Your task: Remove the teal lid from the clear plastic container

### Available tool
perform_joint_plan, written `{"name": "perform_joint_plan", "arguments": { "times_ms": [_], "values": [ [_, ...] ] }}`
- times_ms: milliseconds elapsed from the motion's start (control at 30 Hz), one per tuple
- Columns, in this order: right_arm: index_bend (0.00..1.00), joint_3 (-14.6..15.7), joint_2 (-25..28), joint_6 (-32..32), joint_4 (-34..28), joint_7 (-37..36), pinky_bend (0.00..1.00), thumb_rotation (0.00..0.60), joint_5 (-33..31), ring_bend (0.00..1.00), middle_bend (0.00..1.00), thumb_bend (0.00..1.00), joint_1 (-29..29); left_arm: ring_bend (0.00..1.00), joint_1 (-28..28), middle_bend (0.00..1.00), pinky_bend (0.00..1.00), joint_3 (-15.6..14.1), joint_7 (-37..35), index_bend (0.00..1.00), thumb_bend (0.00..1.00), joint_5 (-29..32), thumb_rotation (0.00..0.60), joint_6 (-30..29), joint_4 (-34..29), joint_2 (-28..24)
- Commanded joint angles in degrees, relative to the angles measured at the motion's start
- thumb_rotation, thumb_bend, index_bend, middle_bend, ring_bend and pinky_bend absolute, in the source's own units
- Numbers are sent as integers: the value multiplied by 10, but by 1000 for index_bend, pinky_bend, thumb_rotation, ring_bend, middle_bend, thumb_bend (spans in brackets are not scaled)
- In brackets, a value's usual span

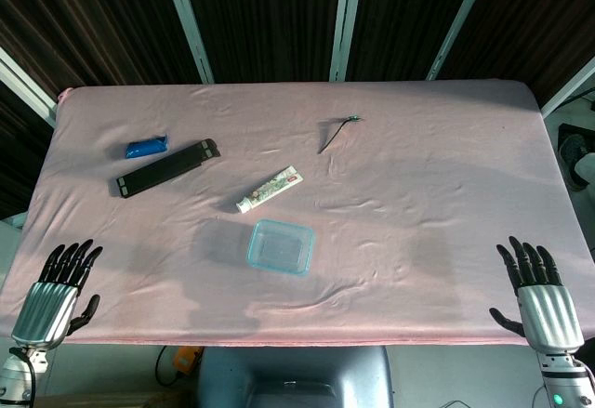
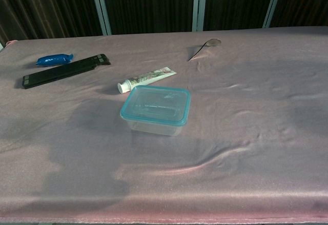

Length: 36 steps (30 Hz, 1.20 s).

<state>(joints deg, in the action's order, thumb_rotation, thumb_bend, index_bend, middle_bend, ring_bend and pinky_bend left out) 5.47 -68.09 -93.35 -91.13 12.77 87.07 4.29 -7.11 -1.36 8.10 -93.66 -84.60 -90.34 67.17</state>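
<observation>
A clear plastic container [image 1: 280, 247] [image 2: 154, 125] stands near the middle of the pink table, a little left of centre, and the teal lid [image 2: 156, 105] sits flat on top of it. My left hand [image 1: 58, 292] hangs at the table's front left corner with fingers spread, holding nothing. At the front right corner my right hand [image 1: 537, 289] is likewise spread and empty. Both hands are far from the container. Neither hand shows in the chest view.
A toothpaste tube [image 1: 269, 190] [image 2: 146, 79] lies just behind the container. A black bar [image 1: 167, 168] [image 2: 65, 70] and a blue packet [image 1: 147, 146] [image 2: 54, 59] lie at the back left. A small spoon [image 1: 338, 130] [image 2: 204, 46] lies at the back centre. The pink cloth [image 1: 418, 204] is wrinkled.
</observation>
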Motion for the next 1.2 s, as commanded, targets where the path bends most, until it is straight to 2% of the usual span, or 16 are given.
{"name": "perform_joint_plan", "arguments": {
  "times_ms": [33,200,300,433,633,733,967,1200],
  "values": [
    [0,-4,0,6,0,-1,0,600,2,0,0,214,-2,0,-3,0,0,-2,-20,0,358,-10,600,-2,8,3],
    [0,-9,5,1,-3,-7,0,600,10,0,0,215,-11,0,-39,0,0,-11,-84,0,335,-59,600,23,34,23],
    [0,-12,5,-3,0,-10,0,600,21,0,0,215,-15,0,-91,0,0,-16,-118,0,326,-104,600,70,44,39],
    [0,-14,7,7,-1,-14,0,600,23,0,0,214,-17,0,-154,0,0,1,-112,0,322,-130,600,123,52,70],
    [0,-16,10,20,-1,-18,0,600,29,0,0,214,-18,0,-264,0,0,56,-136,0,316,-86,600,246,66,136],
    [0,-18,16,29,-3,-30,0,600,28,0,0,214,-18,0,-304,0,0,71,-140,0,316,-70,600,287,92,163],
    [0,-21,27,40,-5,-48,0,600,29,0,0,214,-19,0,-360,0,0,80,-136,0,315,-28,600,359,129,201],
    [0,-24,33,45,-8,-59,0,600,33,0,0,215,-22,0,-386,0,0,84,-123,0,315,16,600,394,140,215]
  ]
}}
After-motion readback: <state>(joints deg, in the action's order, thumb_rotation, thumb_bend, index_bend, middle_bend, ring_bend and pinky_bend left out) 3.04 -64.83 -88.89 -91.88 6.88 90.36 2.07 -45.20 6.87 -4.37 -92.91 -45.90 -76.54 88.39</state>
